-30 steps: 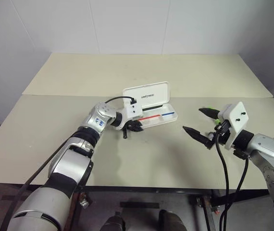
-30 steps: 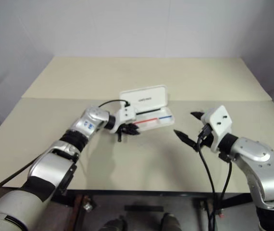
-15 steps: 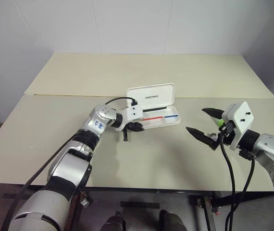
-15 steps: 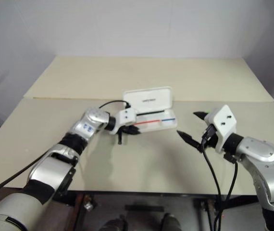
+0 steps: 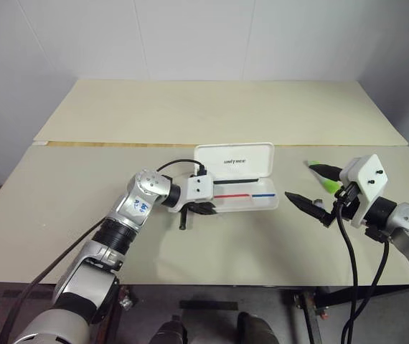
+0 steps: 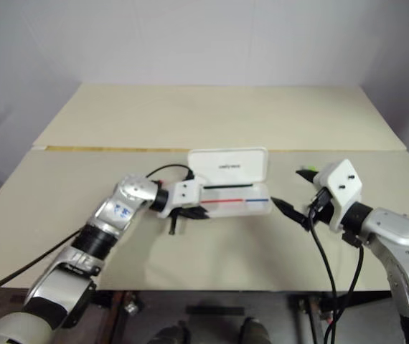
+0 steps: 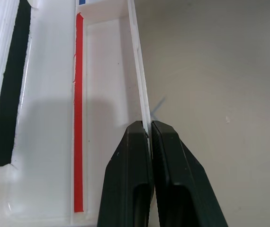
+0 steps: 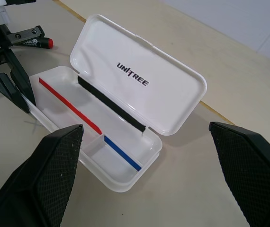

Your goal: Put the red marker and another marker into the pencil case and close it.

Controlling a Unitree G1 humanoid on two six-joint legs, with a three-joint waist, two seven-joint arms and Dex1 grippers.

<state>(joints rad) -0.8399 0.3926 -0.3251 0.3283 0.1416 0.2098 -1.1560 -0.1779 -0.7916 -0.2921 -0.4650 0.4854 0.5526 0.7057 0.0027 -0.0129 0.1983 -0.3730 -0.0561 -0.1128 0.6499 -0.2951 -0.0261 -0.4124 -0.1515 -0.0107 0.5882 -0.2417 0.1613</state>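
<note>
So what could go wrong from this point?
The left gripper is shut on the thin near wall of the pencil case. A pull could tip the case, or the wall could slip out. The black marker with the red end is close beside that gripper and could be knocked away. The upright lid may drop shut.

1. "UNITREE", in small black capital letters, stands on the inner face of the raised lid of the pencil case (image 8: 139, 90); it reads clearly in the right wrist view, running along the lid's length.
2. The same black word shows on that lid in the left eye view, where it is too small to read letter by letter.
3. A mark in small blue characters sits on the silver wrist section of the left arm (image 5: 141, 206); the characters cannot be made out.
</note>
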